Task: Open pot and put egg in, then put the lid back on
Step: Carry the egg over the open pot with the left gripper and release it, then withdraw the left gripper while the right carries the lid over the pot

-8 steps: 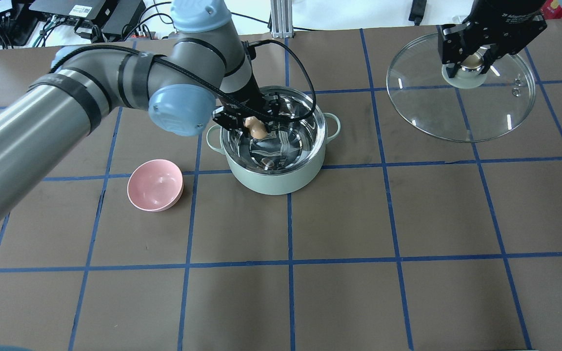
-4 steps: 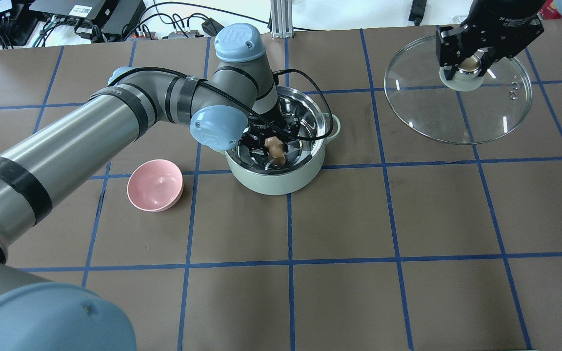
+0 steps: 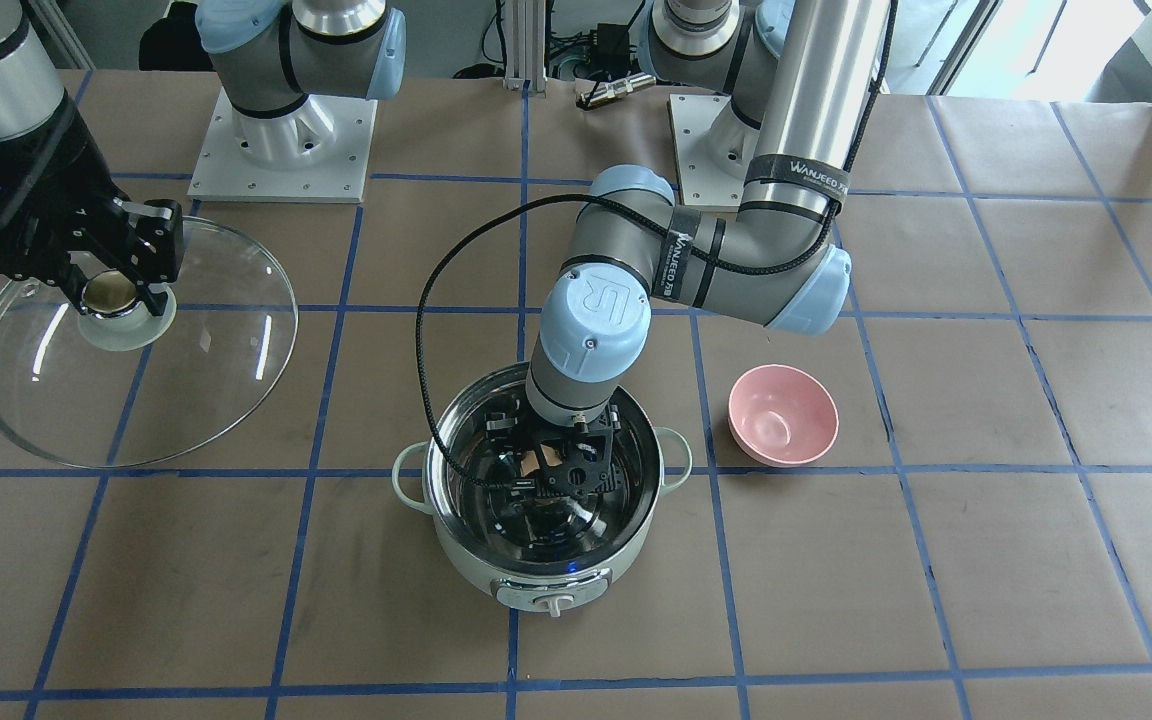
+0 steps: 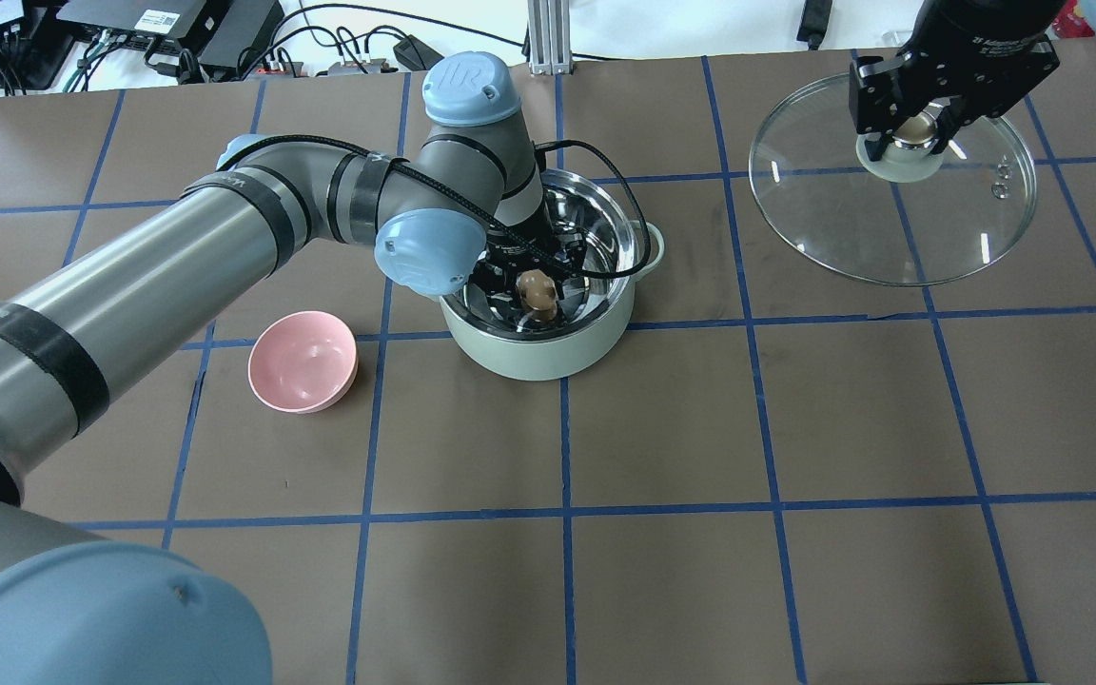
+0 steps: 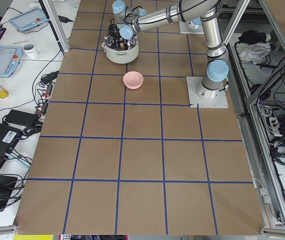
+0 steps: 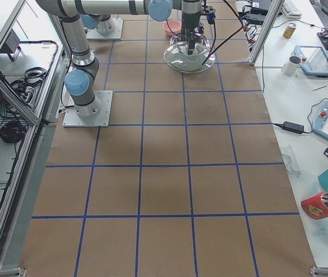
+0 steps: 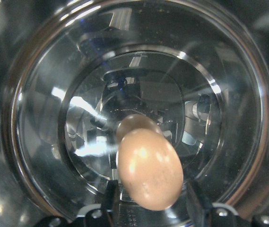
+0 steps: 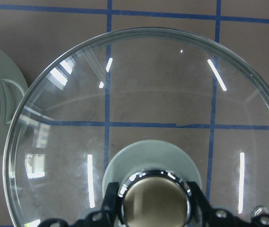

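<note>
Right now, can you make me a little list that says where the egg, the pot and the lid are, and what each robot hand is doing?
pot: mint green, open, shiny steel inside
left gripper: down inside the pot, opening around the egg
egg: low in the pot, being let go
right gripper: shut on the lid's knob
lid: clear glass, held away from the pot
pink bowl: empty, beside the pot

I saw pot (image 4: 534, 357) mint-green outside, steel-silver inside. Egg (image 7: 149, 168) was tan-brown. Lid (image 4: 890, 238) clear glass, pale green centre; knob (image 8: 154, 203) looked beige, possibly brassy. Bowl (image 4: 303, 362) pink. Table (image 4: 700, 428) brown, blue grid.
</note>
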Controlling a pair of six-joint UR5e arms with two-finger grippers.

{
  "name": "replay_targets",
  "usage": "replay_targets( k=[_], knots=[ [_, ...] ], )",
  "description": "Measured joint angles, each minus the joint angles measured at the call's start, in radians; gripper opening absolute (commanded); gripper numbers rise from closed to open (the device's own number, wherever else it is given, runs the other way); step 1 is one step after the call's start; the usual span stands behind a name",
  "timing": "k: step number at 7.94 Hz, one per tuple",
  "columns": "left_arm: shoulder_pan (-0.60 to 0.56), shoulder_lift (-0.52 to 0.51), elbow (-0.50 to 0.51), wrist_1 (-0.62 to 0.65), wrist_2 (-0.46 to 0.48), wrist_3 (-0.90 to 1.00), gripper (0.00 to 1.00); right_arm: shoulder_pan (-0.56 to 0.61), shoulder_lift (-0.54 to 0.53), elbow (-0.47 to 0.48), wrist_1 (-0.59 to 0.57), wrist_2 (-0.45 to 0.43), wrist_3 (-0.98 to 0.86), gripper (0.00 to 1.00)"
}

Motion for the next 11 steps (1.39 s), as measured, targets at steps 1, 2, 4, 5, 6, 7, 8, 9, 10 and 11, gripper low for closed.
replay_targets(
  k=[1, 2, 4, 5, 6, 7, 8, 9, 10, 11],
  knots=[
    [0.000, 0.008, 0.001, 0.008, 0.000, 0.000, 1.00, 0.000, 0.000, 0.001, 0.001, 0.001, 0.000, 0.00],
    [-0.002, 0.025, 0.002, 0.011, 0.000, 0.000, 1.00, 0.000, 0.000, 0.001, 0.001, 0.003, 0.000, 0.00],
    [-0.003, 0.092, 0.004, -0.035, 0.003, -0.001, 1.00, 0.002, -0.001, 0.002, -0.001, 0.003, 0.000, 0.00],
    [-0.003, 0.136, 0.005, -0.083, 0.004, 0.000, 1.00, 0.005, -0.006, 0.003, -0.001, 0.002, 0.007, 0.00],
    [-0.004, 0.186, 0.006, -0.138, 0.006, 0.000, 1.00, 0.015, -0.008, 0.005, -0.007, 0.007, 0.027, 0.00],
    [-0.004, 0.247, 0.007, -0.207, 0.009, 0.002, 1.00, 0.040, -0.003, 0.006, -0.018, 0.020, 0.062, 0.00],
    [-0.004, 0.306, 0.008, -0.283, 0.012, 0.008, 1.00, 0.084, 0.012, 0.004, -0.047, 0.039, 0.128, 0.00],
    [-0.007, 0.361, 0.008, -0.350, 0.022, 0.013, 1.00, 0.142, 0.040, -0.003, -0.074, 0.050, 0.202, 0.00],
    [-0.011, 0.407, 0.009, -0.400, 0.029, 0.015, 1.00, 0.192, 0.072, -0.012, -0.101, 0.055, 0.264, 0.00],
    [-0.011, 0.443, 0.009, -0.438, 0.034, 0.017, 1.00, 0.231, 0.099, -0.019, -0.126, 0.058, 0.307, 0.00]
  ],
)
